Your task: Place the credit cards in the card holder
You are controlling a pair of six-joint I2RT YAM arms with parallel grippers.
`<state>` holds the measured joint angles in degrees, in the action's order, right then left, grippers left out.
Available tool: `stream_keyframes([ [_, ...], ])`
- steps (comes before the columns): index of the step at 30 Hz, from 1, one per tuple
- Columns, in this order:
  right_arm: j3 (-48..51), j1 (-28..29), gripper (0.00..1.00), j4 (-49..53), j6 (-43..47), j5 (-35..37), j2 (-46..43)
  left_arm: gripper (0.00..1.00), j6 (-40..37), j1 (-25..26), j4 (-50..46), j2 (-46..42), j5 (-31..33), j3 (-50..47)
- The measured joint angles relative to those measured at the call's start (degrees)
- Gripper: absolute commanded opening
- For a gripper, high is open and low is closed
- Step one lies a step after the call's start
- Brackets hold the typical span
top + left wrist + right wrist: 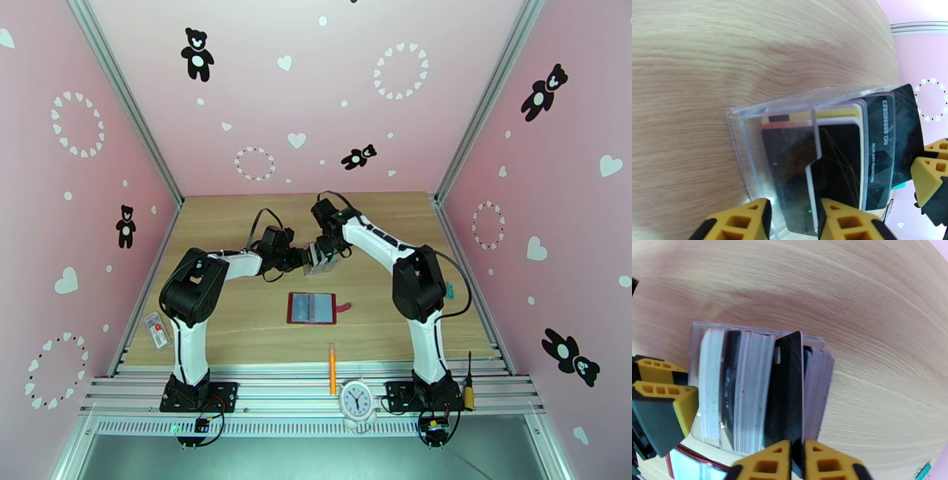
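The wooden table fills the middle of the overhead view, and the 2 arms reach from the bottom edge up to its centre. The left arm bends in from the left and the right arm from the right.

The card holder lies flat and open just below the centre of that view, with its pockets facing up and its snap tab pointing right. It lies apart from both grippers. A corner of it also shows at the lower left of the right wrist view.

Just above it stands a clear rack, where both grippers meet. The credit cards sit on edge in the rack, packed side by side.

1 black card stands higher than the others, partly out of the pack. The right gripper has its fingers closed almost together on this card's edge at the bottom of its own view.

The left gripper sits at the rack's left end in the overhead view. Its 2 yellow fingers stand apart at the bottom of its own view, with the rack's wall and the nearest cards between them. I cannot tell whether they press on the rack.
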<state>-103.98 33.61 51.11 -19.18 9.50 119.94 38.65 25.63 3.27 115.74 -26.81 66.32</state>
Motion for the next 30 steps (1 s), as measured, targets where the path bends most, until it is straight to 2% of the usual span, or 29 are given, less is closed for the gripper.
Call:
stream_keyframes([
  [15,2.10,0.17,0.06,0.13,-1.81,-4.61,-4.35,0.38,-0.02,0.00,-0.37,0.04,0.00,0.20],
  [18,3.50,0.17,0.02,-0.02,-2.56,-5.53,-5.60,0.39,-0.02,0.00,-0.31,0.04,-0.04,0.17],
  [30,8.96,0.00,0.00,-3.72,-6.88,-9.51,-14.64,0.42,-0.70,0.00,1.66,-0.98,-0.26,-1.79],
])
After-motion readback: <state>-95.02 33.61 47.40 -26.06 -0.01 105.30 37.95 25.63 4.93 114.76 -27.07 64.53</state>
